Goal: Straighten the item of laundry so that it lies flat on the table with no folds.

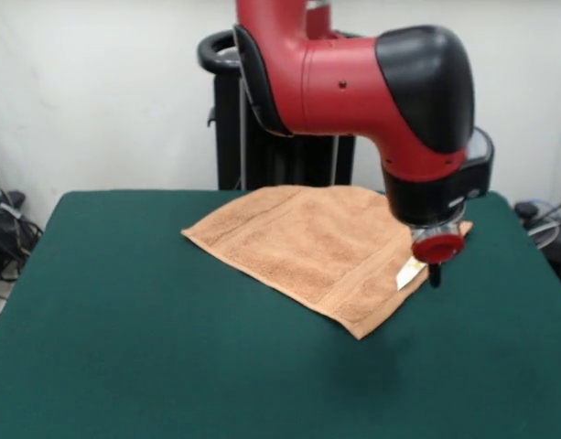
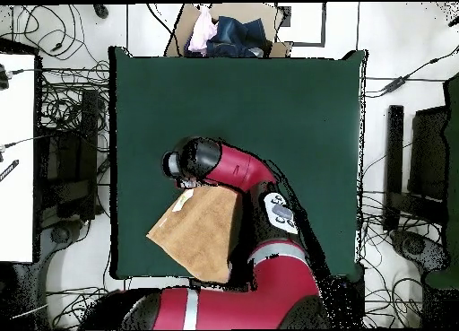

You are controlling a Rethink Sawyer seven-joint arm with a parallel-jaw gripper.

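The item of laundry (image 1: 298, 247) is a peach-orange terry towel with border bands, lying on the far right part of the green table (image 1: 152, 347). It looks mostly spread out, with its white and yellow label (image 1: 410, 272) at the right edge. My gripper (image 1: 436, 274) hangs at that right edge, just beside the label, its dark tip well above the cloth. The red and black arm covers the towel's far right corner. In the overhead view the towel (image 2: 197, 233) lies near the table's (image 2: 269, 112) lower left, with the gripper (image 2: 184, 186) above its top corner.
A black stand (image 1: 230, 110) rises behind the table's far edge. Cables (image 1: 5, 229) lie on the floor to the left. In the overhead view a box with cloth items (image 2: 229, 36) sits beyond the table's top edge.
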